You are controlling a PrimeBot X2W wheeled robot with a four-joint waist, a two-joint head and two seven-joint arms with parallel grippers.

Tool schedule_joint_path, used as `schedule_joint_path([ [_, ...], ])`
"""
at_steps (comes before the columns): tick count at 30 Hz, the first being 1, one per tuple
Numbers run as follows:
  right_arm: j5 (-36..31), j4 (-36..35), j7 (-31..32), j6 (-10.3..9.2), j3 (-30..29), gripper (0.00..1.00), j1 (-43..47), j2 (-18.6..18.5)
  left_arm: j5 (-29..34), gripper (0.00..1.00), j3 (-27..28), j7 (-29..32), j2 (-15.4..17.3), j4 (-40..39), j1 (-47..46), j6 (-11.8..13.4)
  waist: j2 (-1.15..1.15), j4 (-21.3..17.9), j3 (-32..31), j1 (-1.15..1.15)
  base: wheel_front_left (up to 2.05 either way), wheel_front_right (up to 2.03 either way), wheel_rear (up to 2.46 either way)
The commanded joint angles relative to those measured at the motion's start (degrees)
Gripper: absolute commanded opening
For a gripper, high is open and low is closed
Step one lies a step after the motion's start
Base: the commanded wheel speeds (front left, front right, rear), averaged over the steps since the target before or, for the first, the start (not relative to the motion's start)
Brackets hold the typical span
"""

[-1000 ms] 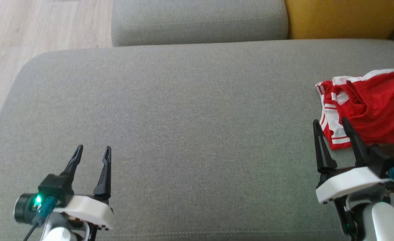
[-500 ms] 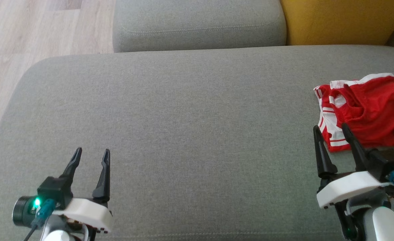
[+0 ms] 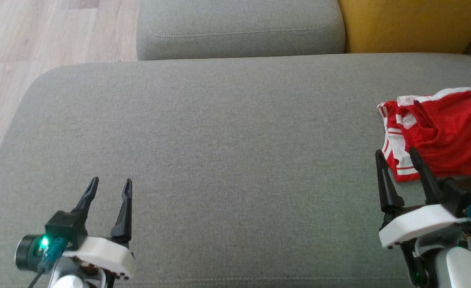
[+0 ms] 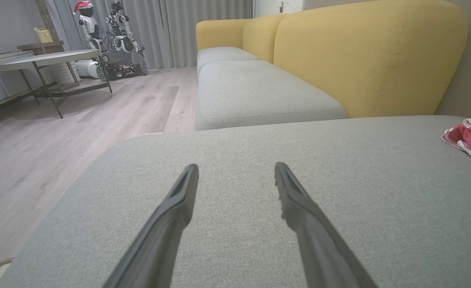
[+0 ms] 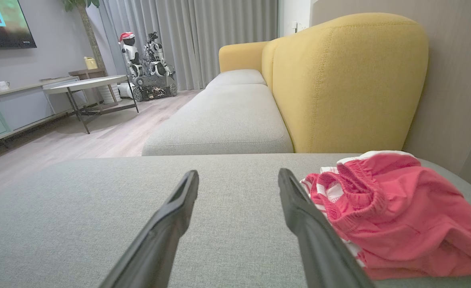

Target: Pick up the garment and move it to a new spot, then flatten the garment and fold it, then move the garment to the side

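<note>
Just ahead-right of right pincer [image 3: 395,151]: crumpled garment [image 3: 445,130], ungripped.

Grey-cushioned sofa [image 3: 235,132] with yellow backrest [image 5: 347,84], pale wood floor [image 4: 79,132], grey curtains [image 5: 203,40].

So the crumpled red fabric garment [image 3: 447,128] is bright red with white stripes down one edge and a white waistband. The wide fabric sofa seat cushion [image 3: 235,132] is plain flecked grey, the padded sofa backrest [image 3: 411,24] mustard yellow, and the wood plank floor [image 3: 39,36] pale and grainy. Both the left gripper [image 3: 111,179] and right gripper [image 3: 395,150] have black fingers on white bases, and there's a tiny green light on the left one.
</note>
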Motion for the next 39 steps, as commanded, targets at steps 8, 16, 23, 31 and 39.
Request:
schedule_joint_path([
  [8,0.6,-2.0,0.3,-0.04,1.1,1.00,-1.8,-0.2,-0.5,1.00,2.0,-0.2,1.8,-1.9,-2.6,0.4,0.00,-0.1,0.2,0.00,0.00,0.00,0.00],
  [16,0.5,2.9,0.0,0.00,0.2,0.00,0.7,0.1,-0.3,0.00,-1.2,0.2,-1.4,2.3,0.8,-0.1,0.00,-0.1,0.2,0.00,0.00,0.00,0.00],
  [23,5.4,3.5,0.1,0.00,0.0,0.00,0.3,0.0,-4.2,0.00,0.6,1.1,-2.4,2.7,0.6,-1.4,0.00,-0.1,0.3,0.00,0.00,0.00,0.00],
  [31,10.9,4.3,0.2,-0.01,-0.3,0.00,-0.2,-0.1,-8.7,0.00,2.6,2.1,-3.6,3.6,0.0,-3.0,0.00,-0.2,0.3,0.00,0.00,0.00,0.00],
  [39,16.4,5.0,0.3,-0.01,-0.6,0.00,-0.7,-0.1,-13.1,0.00,4.6,3.2,-4.8,4.4,-0.5,-4.6,0.00,-0.2,0.4,0.00,0.00,0.00,0.00],
])
